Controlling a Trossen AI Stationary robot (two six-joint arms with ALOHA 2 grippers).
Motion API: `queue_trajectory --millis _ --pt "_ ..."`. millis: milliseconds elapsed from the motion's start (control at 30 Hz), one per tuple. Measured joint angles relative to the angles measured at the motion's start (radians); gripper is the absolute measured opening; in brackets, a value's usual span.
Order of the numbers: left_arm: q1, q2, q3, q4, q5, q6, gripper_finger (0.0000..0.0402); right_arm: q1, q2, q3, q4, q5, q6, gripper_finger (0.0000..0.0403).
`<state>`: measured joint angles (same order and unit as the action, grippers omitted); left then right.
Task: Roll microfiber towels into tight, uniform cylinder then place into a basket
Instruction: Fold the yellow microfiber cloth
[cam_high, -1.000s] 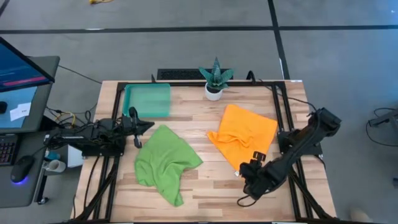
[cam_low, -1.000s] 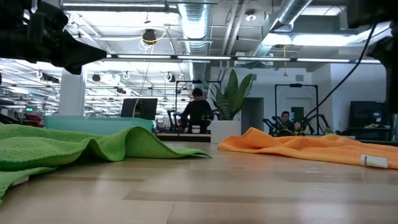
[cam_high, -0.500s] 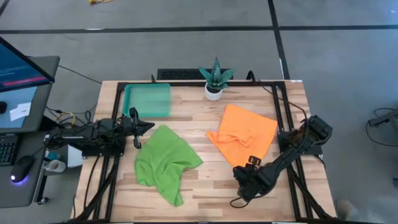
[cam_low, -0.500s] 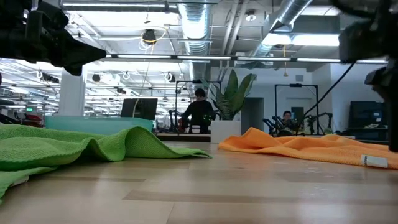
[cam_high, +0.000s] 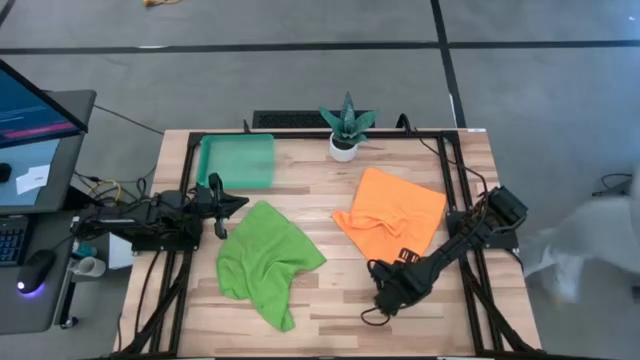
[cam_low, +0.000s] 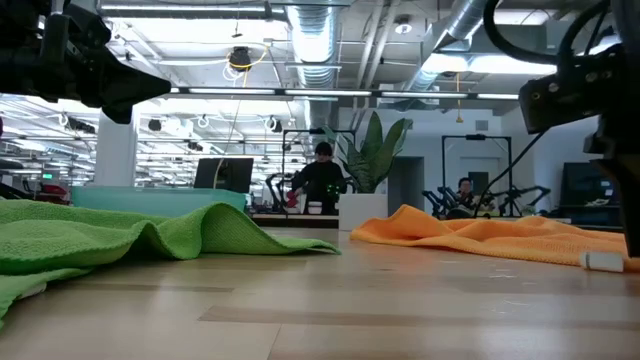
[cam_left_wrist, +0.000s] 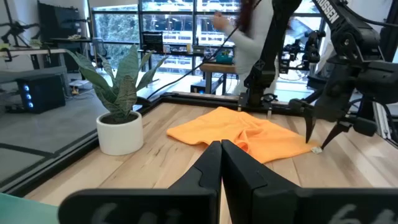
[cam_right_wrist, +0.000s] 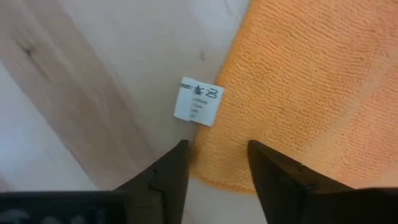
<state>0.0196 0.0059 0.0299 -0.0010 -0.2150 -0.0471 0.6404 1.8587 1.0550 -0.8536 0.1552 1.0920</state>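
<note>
- We see the right gripper (cam_high: 384, 281) low over the near corner of the orange towel (cam_high: 392, 217), on the worktop's (cam_high: 330, 300) right half.
- Its jaws stand apart and hold nothing — in the right wrist view the two fingers (cam_right_wrist: 169, 169) straddle the towel's corner, just beside its small white tag (cam_right_wrist: 198, 101).
- The left gripper (cam_high: 218, 205) hangs at the worktop's left edge, jaws pressed together and empty.
- The green towel (cam_high: 263, 258) lies crumpled and unrolled on the left half, well apart from the orange one.
- The teal basket (cam_high: 237, 161) sits at the far left corner with nothing in it — a potted plant (cam_high: 346, 126) stands at the far edge between basket and orange towel.
</note>
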Motion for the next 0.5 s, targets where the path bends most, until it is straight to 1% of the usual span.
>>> queue_trajectory --millis 200,367,433,500 --pt "0.0 0.0 0.0 0.0 -0.002 0.002 0.0 -0.014 0.002 -0.002 -0.006 -0.009 0.0 0.0089" --pt "0.0 0.0 0.0 0.008 -0.007 0.076 0.0 -0.014 -0.003 -0.006 -0.005 -0.001 -0.003 0.002" --pt "0.0 0.0 -0.003 0.022 -0.01 0.085 0.0 -0.015 -0.001 0.004 -0.017 0.003 -0.013 0.0009" --pt "0.0 0.0 -0.004 0.041 -0.01 0.087 0.0 -0.015 0.001 0.026 -0.032 0.003 -0.027 0.0013"
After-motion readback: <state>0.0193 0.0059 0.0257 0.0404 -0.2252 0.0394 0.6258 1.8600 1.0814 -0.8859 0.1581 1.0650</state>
